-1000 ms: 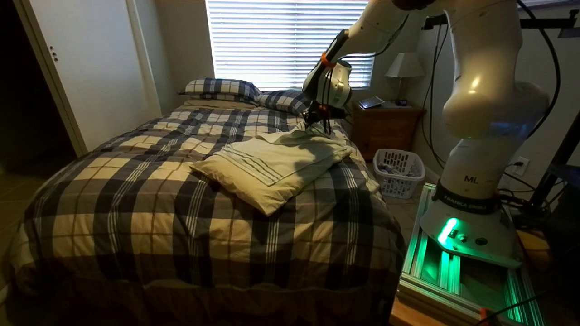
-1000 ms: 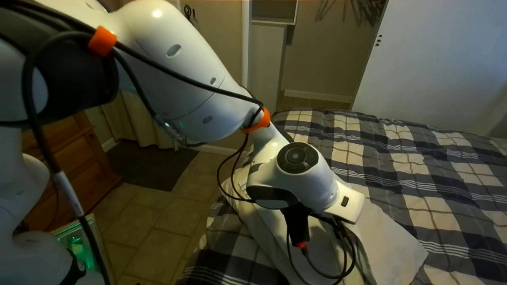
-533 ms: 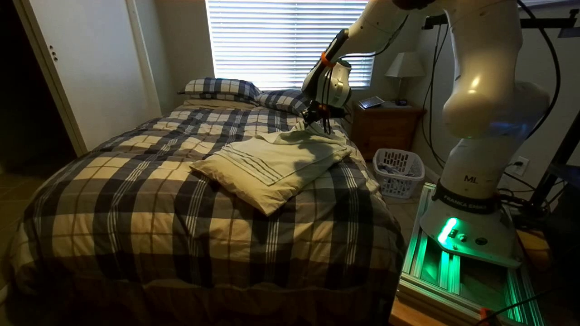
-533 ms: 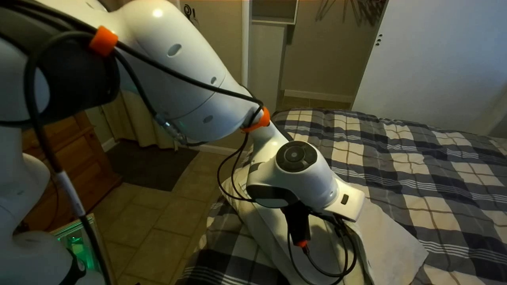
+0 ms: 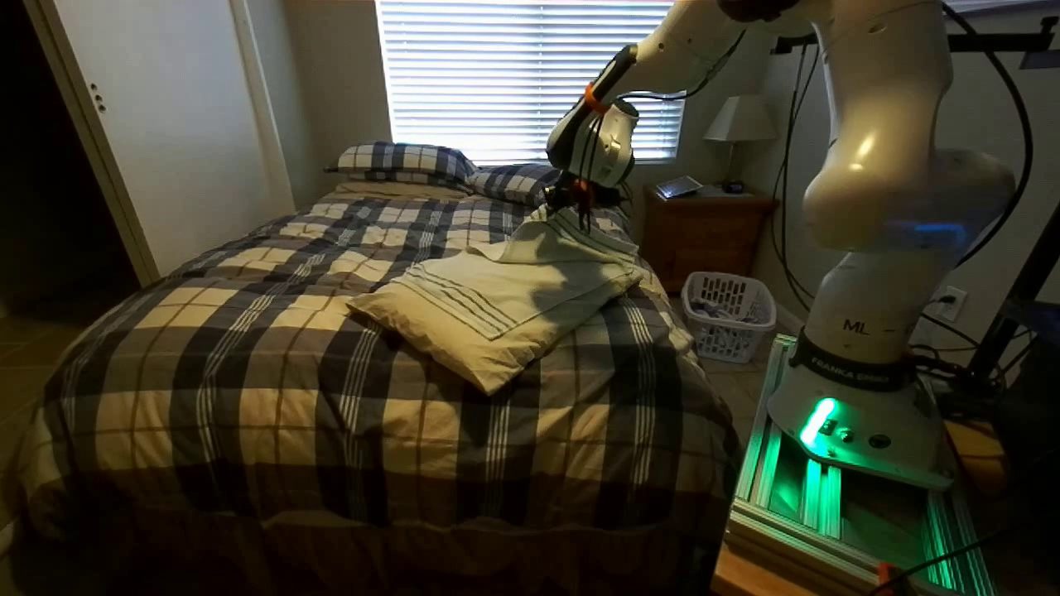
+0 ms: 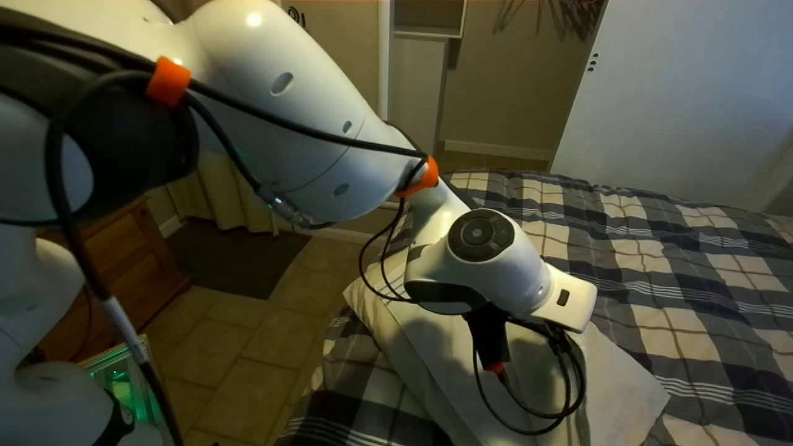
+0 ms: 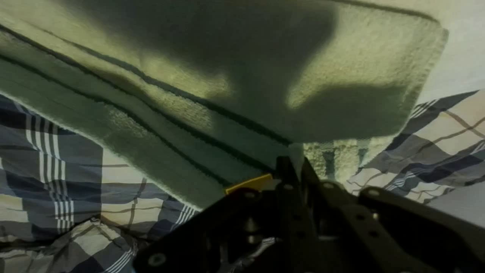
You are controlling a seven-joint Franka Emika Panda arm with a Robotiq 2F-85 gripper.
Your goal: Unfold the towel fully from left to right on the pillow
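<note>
On the pillow [image 5: 451, 345], towel [image 5: 507, 280] diagonal to bed [image 5: 331, 422], peak upward in tool [image 7: 294, 162].

Bedroom Interior by Daylight

A blind-covered window [image 5: 530, 83] glows in the far wall [image 5: 335, 74], beyond the head of a plaid-covered bed [image 5: 273, 397]. To the window's right, a wooden nightstand [image 5: 708, 240] carries a white-shaded lamp [image 5: 739, 120]; a white openwork basket [image 5: 729, 346] stands in front. A smooth white panel [image 5: 174, 124] rises beside the bed in both exterior views. In an exterior view, a dark mat [image 6: 238, 257] lies on a tan tiled floor [image 6: 260, 341], near a wooden chest [image 6: 136, 254] and a pale curtain [image 6: 204, 198].
</note>
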